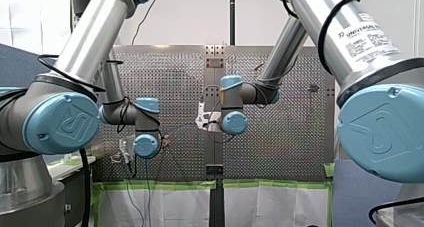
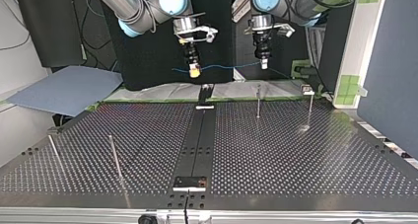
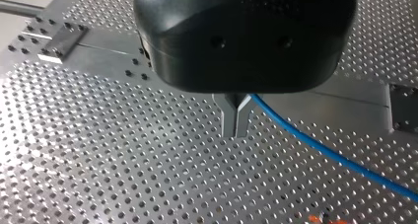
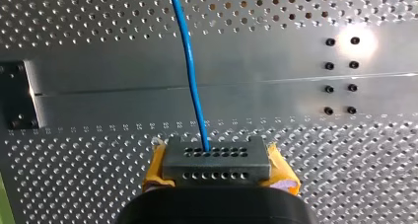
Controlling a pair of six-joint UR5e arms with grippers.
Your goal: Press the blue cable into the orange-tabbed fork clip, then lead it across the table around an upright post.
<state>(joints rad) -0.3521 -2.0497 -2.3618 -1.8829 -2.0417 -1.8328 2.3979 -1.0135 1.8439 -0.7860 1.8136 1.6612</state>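
The blue cable [image 2: 226,65] hangs in the air between my two grippers, above the table's far edge in the top view. My right gripper [image 2: 194,70], with yellow pads [image 4: 283,173], is shut on the cable [image 4: 190,66], which runs straight ahead of its fingers. My left gripper [image 2: 264,62] has thin metal fingers [image 3: 229,119] pressed together; the cable [image 3: 315,145] leaves them near their base and slants away over the perforated plate. A small orange piece [image 3: 315,217] shows beyond the fingers, too little of it to name. Both grippers are well above the table.
Upright posts stand on the perforated table [image 2: 296,155]: two thin ones at the far right [image 2: 258,101] [image 2: 310,108] and two leaning ones at the near left [image 2: 115,156] [image 2: 55,154]. A dark centre rail [image 2: 197,140] runs front to back. A small fixture [image 2: 307,90] sits at the far right edge.
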